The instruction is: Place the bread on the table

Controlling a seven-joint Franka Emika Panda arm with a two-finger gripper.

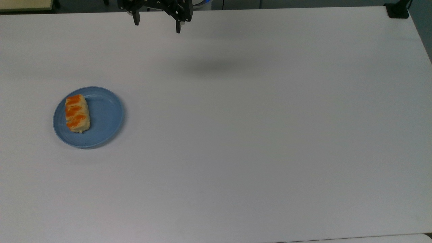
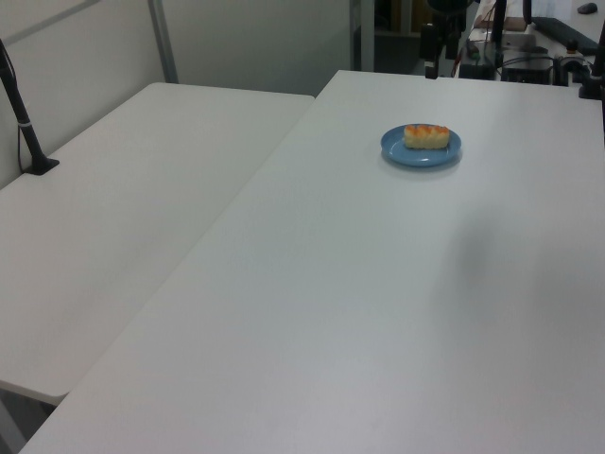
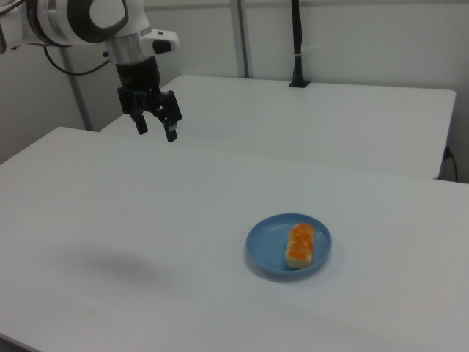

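Lying on the blue plate [image 1: 101,116] is the bread [image 1: 77,113], a small long bun, pale tan, with orange shiny patches in a row on top. It sits on the side of the plate toward the top view's left, not in the middle. In the top view its long way runs up and down the picture, a little tilted. In the left view its long way runs side to side, and you see its pale side under the orange top. In the right view it sits on the plate's right half.

The plate is round, smooth and flat, with a low rim. It rests on the surface [image 1: 256,141], which is big, white, plain and not shiny.

The hand [image 1: 157,24] is black and hangs up in the air, well apart from the plate, over the far edge of the surface in the top view. Its two fingers [image 3: 171,132] point down, spread wide, and hold nothing. The right view shows the round white arm [image 3: 80,18] above the hand. A soft grey shadow [image 1: 216,65] lies on the surface near the hand.

The left view and the right view show a second white table [image 2: 123,218] beside the surface, with a black pole [image 2: 21,118] standing on it.
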